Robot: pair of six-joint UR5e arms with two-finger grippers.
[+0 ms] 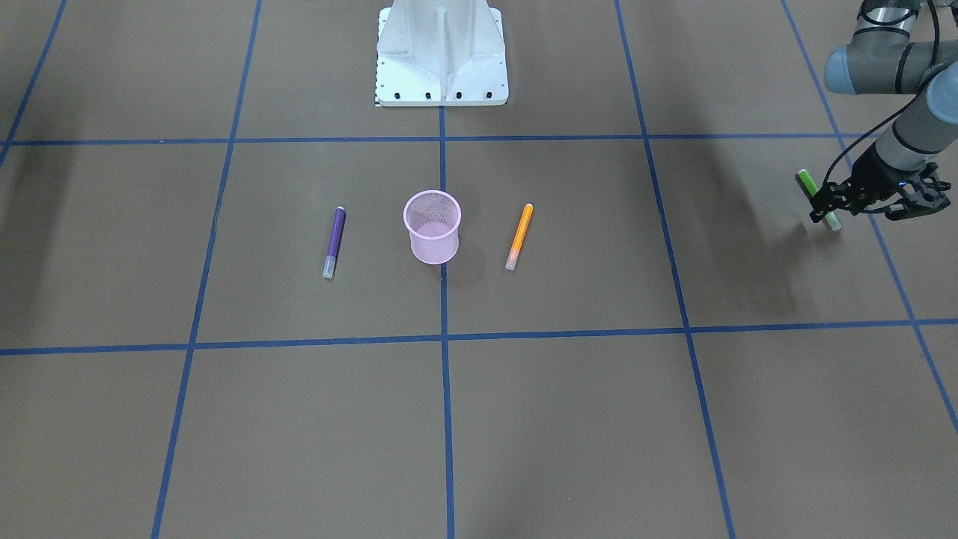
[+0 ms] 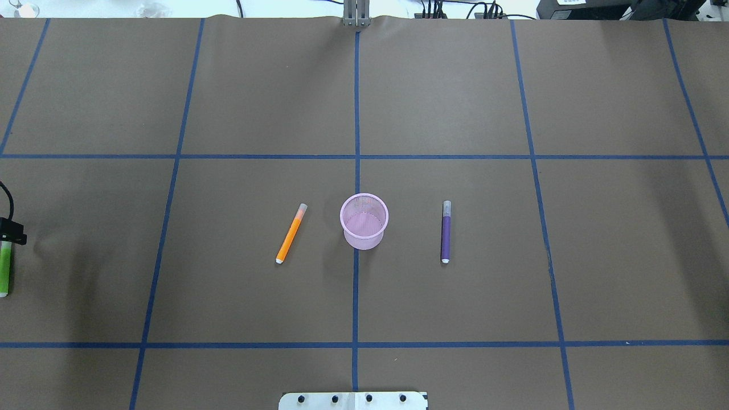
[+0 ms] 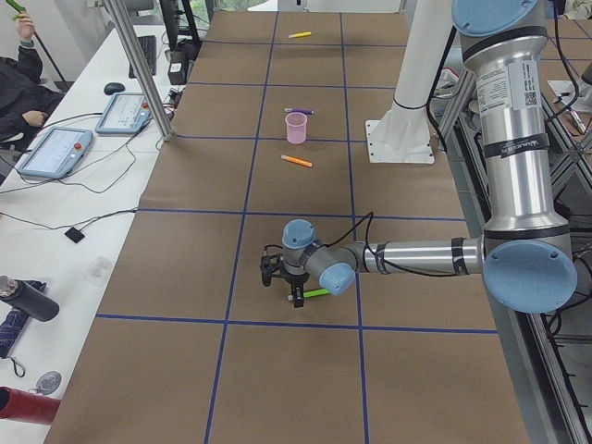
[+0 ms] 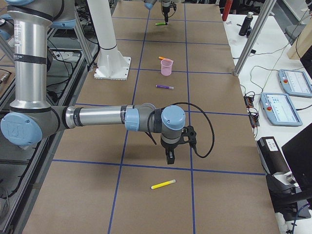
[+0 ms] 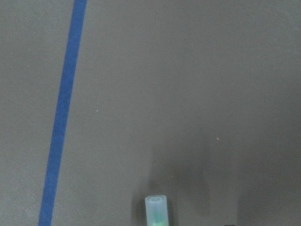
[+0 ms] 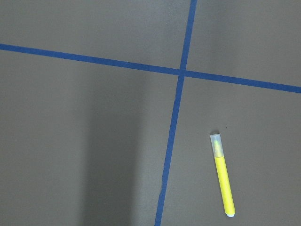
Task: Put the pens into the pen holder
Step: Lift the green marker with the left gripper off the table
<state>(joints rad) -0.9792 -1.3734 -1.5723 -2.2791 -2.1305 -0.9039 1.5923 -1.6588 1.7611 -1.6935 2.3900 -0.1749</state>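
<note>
The pink mesh pen holder stands upright at the table's centre. An orange pen lies flat on one side of it and a purple pen on the other. Far out on my left side, my left gripper is closing on a green pen, just above the paper. My right gripper hangs over the table's other end, near a yellow pen. It is open.
Brown paper with a blue tape grid covers the table. The robot's white base stands behind the holder. Tablets and cables lie on the side benches, where a person's arm shows.
</note>
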